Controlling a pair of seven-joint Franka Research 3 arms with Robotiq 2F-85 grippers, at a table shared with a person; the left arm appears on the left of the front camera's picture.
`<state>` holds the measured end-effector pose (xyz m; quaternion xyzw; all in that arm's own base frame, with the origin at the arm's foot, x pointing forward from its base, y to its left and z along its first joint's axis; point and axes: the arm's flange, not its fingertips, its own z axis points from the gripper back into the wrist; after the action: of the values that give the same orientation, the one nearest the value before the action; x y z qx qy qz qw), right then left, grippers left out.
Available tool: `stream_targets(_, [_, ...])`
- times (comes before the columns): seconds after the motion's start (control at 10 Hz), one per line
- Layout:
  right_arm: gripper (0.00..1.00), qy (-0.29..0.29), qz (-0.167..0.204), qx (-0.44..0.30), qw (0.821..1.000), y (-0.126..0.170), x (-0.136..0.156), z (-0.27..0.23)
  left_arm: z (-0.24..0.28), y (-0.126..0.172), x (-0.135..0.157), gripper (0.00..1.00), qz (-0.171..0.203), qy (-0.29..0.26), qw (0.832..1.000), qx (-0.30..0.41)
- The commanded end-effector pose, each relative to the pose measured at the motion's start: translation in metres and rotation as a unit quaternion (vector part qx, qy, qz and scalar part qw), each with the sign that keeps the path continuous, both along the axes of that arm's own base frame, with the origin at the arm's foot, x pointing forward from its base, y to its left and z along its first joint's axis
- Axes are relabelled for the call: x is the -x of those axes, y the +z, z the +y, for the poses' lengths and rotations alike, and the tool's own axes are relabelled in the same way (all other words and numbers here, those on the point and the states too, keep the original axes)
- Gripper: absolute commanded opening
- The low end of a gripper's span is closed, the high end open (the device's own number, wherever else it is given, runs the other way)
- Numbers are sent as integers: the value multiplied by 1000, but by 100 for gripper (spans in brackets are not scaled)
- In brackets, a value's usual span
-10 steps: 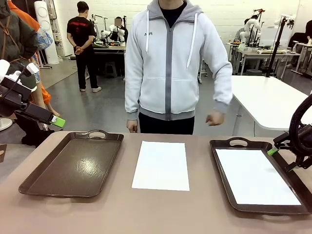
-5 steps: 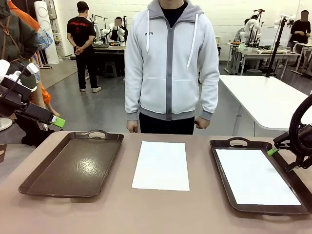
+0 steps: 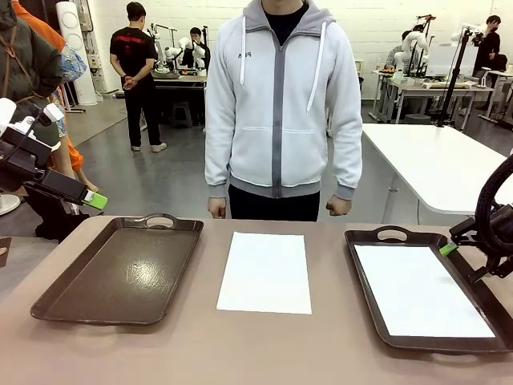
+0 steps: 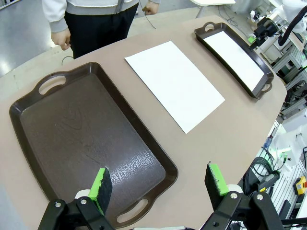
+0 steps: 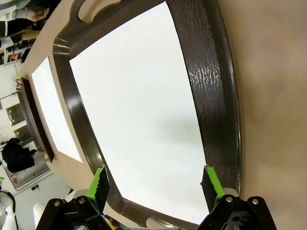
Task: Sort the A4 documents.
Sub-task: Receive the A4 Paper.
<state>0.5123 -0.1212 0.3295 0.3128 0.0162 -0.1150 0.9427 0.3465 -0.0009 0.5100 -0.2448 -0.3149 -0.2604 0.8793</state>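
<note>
Found one loose sheet (image 3: pixel 264 273) of the A4 documents lying flat on the bare table (image 3: pixel 264 353), square to the near edge, with nothing touching it. Spotted a second sheet (image 3: pixel 421 290) to the right of the loose sheet, flat inside the right tray (image 3: pixel 358 273). Noted the left tray (image 3: pixel 120 277) just left of the loose sheet, holding nothing.

Saw the left hand (image 4: pixel 158 184) spread wide, raised, well left of the loose sheet and beyond the left tray. Saw the right hand (image 5: pixel 154 187) spread wide too, gripping nothing, well right of the loose sheet and above the right tray.

Judged the step in hand to be lifting the loose sheet. Best to press one finger near a short edge, drag lightly to buckle the paper, then pinch the raised fold without creasing it. Cannot tell which tray is wanted.

Counted two sheets, two trays, two hands, and one person standing beyond the loose sheet.
</note>
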Motion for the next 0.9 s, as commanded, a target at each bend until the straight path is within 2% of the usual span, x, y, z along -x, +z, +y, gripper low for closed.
stream_targets(0.0, [100, 0, 0, 0, 1000, 0, 0, 0, 1, -2, -2, 100, -6, -9, 1000, 6])
stream_targets(0.2, [100, 56, -83, 59, 993, 20, 54, 28, 1, -2, -2, 100, -6, -9, 1000, 6])
stream_targets(0.3, [100, 111, -129, 62, 983, 33, 75, 59, 1, -2, -2, 100, -6, -9, 1000, 6])
stream_targets(0.4, [100, 161, -164, 68, 971, 41, 84, 89, 1, -2, -2, 100, -6, -9, 1000, 6])
stream_targets(0.6, [100, 271, -226, 100, 930, 60, 96, 147, 1, -2, -2, 100, -6, -9, 1000, 6])
stream_targets(0.8, [100, 350, -278, 125, 886, 93, 110, 195, 1, -2, -2, 100, -6, -9, 1000, 6])
